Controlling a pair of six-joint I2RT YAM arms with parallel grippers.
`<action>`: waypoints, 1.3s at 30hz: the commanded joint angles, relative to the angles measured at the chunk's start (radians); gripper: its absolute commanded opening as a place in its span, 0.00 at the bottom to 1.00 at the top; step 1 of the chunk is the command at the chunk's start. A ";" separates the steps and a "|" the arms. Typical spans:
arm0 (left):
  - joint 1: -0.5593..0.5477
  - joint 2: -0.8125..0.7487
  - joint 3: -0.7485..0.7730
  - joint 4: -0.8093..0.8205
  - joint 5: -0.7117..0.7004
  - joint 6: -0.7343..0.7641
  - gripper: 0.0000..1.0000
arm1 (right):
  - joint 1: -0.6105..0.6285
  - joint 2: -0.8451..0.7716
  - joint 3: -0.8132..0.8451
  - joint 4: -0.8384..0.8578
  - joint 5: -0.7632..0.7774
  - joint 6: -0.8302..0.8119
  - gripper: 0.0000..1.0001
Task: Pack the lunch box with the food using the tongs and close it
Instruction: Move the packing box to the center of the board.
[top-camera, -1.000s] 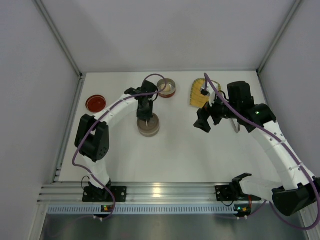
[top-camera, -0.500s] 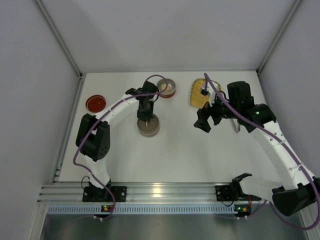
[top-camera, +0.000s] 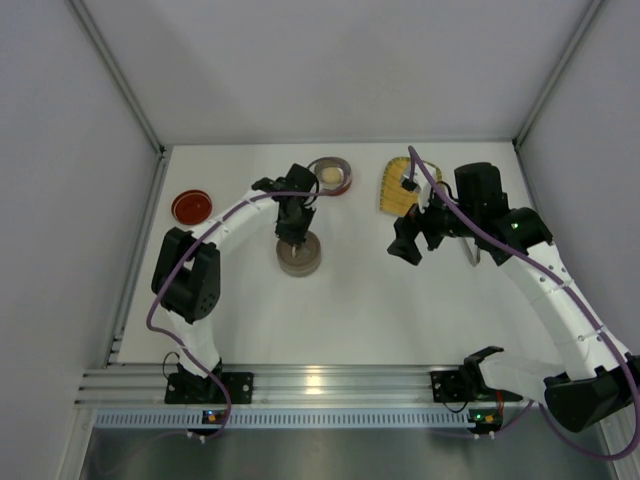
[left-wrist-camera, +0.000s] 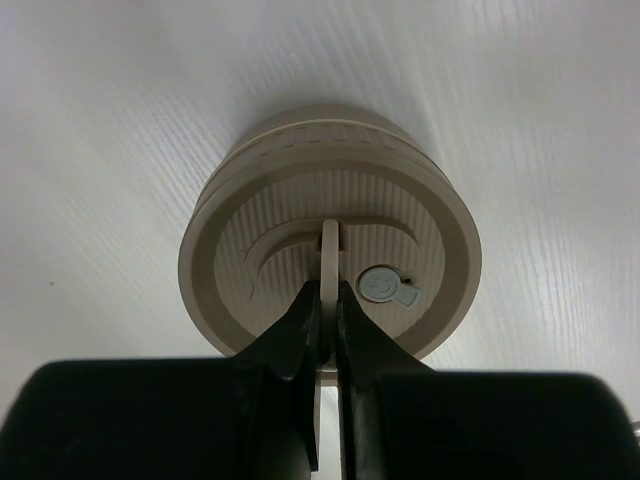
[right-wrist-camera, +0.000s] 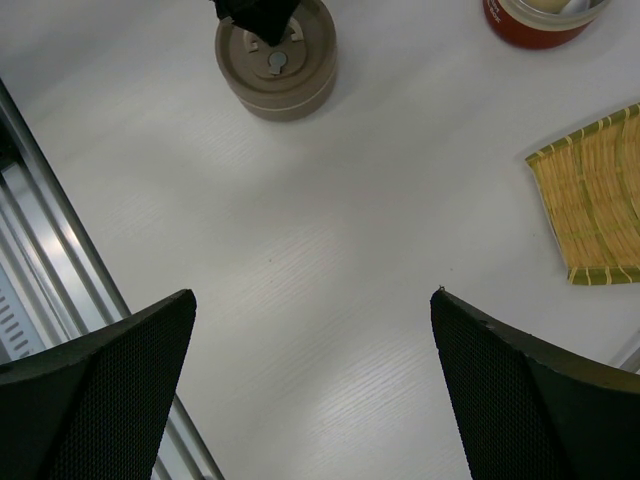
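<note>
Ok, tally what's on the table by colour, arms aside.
Red: 2 (open tin, flat dish)
Beige: 1 (lidded tin)
Yellow: 1 (woven tray)
Whitish: 1 (food lump in the open tin)
Silver: 1 (tongs, partly hidden)
Total: 6

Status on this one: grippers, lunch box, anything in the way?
Left gripper shut on tab of beige lid. Lid on beige box. Right gripper open, empty, over table. Nothing blocking.

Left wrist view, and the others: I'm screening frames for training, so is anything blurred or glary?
Left wrist: beige lid sharp, the dark fingers pinching its handle featureless. Right wrist: table crisp, near fingers slightly soft. Top external: glare spot on the front rail.
</note>
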 joint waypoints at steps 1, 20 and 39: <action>-0.004 -0.009 -0.036 0.014 0.123 0.155 0.00 | -0.017 -0.012 -0.003 0.059 -0.022 -0.004 1.00; 0.000 -0.063 -0.353 -0.034 0.338 0.852 0.00 | -0.023 -0.032 -0.014 0.043 -0.013 -0.020 0.99; -0.001 -0.429 -0.781 -0.211 0.239 1.226 0.00 | -0.034 -0.030 0.023 0.022 -0.028 -0.007 0.99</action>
